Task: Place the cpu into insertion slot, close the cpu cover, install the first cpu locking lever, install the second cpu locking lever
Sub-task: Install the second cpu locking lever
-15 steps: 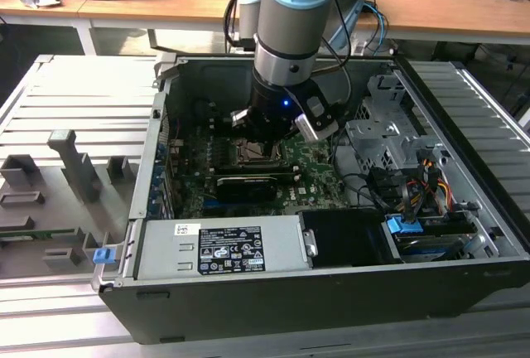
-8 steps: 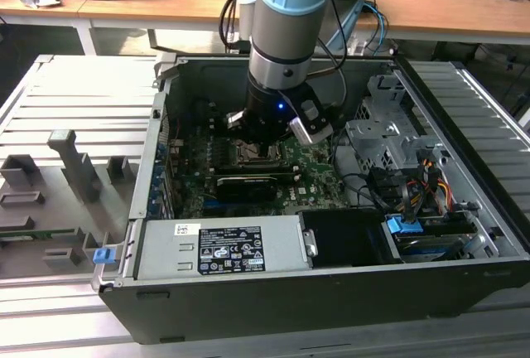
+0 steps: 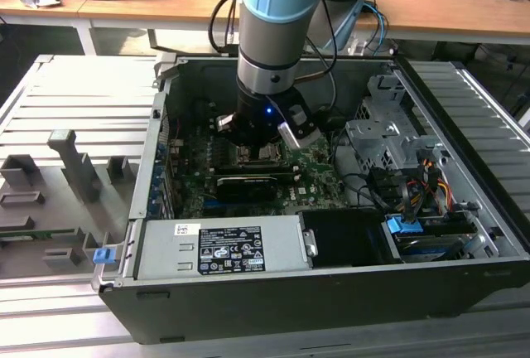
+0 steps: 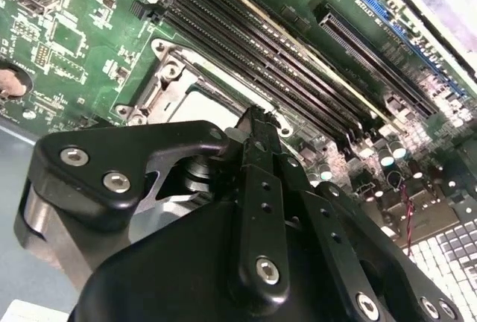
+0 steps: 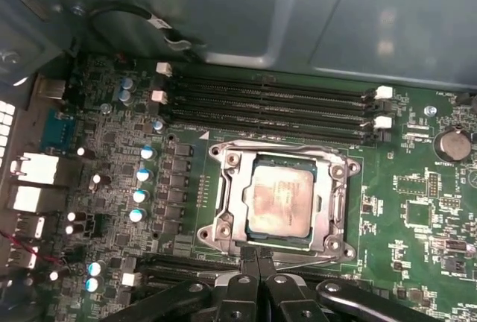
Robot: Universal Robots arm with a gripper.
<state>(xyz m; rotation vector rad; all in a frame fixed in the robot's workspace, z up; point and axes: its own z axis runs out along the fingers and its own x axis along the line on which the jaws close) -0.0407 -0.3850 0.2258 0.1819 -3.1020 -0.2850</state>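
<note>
Cpu [image 5: 280, 200] in insertion slot [image 5: 223, 210]; cpu cover [image 5: 334, 195] down; pincer [image 5: 257, 256] together.

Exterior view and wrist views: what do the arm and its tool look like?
The arm has a silver-grey tube and a light blue joint cap, black cables alongside and a small blue light near the wrist. The tool is matte black, with linked bars joined by silver screws.

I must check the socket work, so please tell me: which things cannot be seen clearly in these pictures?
- Insertion slot, exterior view: mostly hidden beneath the arm's wrist.
- Near edge of the cpu cover, first wrist view: hidden by the gripper fingers.
- Locking levers: too thin to tell latched or free.
- cpu, second wrist view: largely blocked by the gripper body.
</note>
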